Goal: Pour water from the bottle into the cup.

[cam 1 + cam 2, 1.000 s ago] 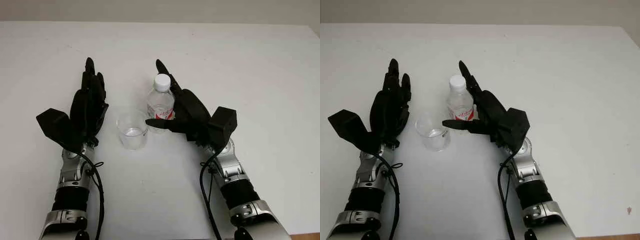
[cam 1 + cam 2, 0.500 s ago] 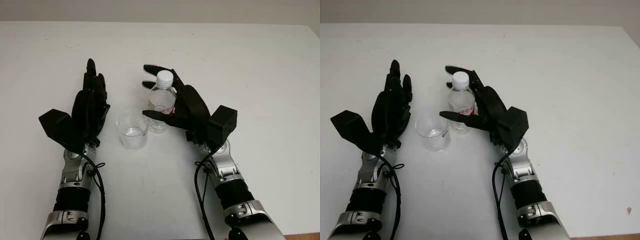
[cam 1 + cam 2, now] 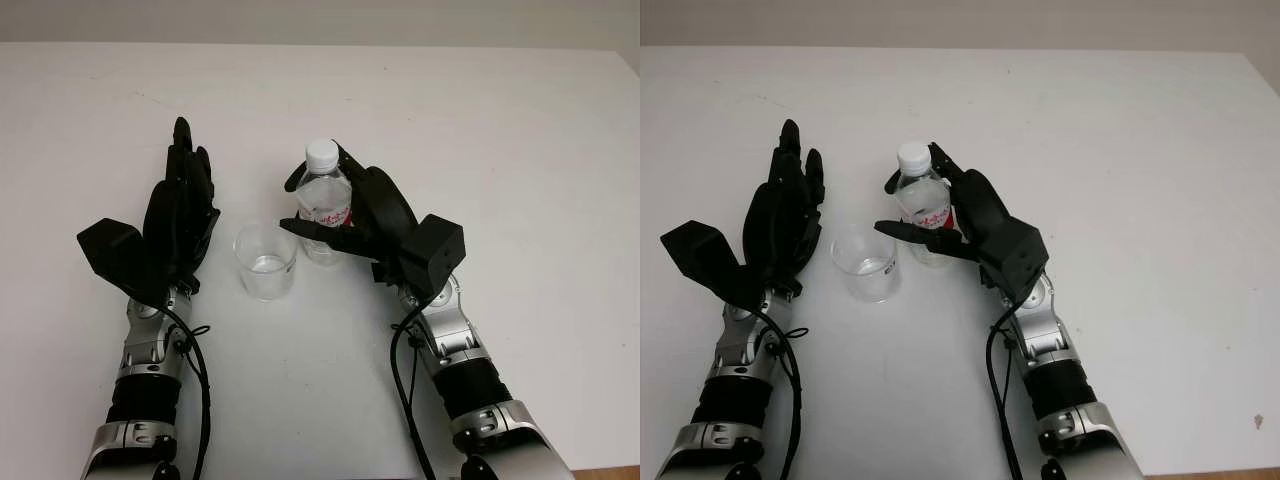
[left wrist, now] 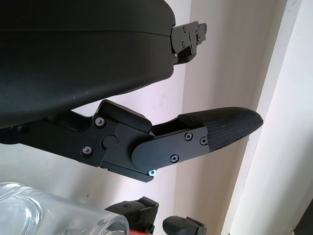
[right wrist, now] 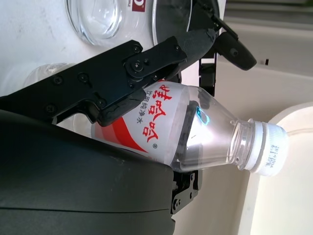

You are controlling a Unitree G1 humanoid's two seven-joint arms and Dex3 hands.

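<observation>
— Clear plastic, thin-walled: the bottle is looking light and easy to dent, so how is the right hand taking it?

— It is wrapping the labelled middle, with one finger crossing the red-and-white label and the others curling round the far side. I judge the fingers to be closing on it, and the bottle is standing upright on the worktop, about midway between its left and right edges and nearer the front edge.

— Is that a sound place to grip?

— Probably the best one. The label band is giving some friction, while the bare shoulder above it is smooth and likely slippery. Squeezing too hard could be buckling the wall, and the white cap is on, so nothing can be poured yet.

— And the cup?

— It is sitting just beside the bottle, on the side of the left hand, apart from it. It is clear, light, and showing no water at the bottom, so a nudge could be sliding or tipping it.

— The left hand?

— It is open, holding nothing, just beside the cup on its outer side.
</observation>
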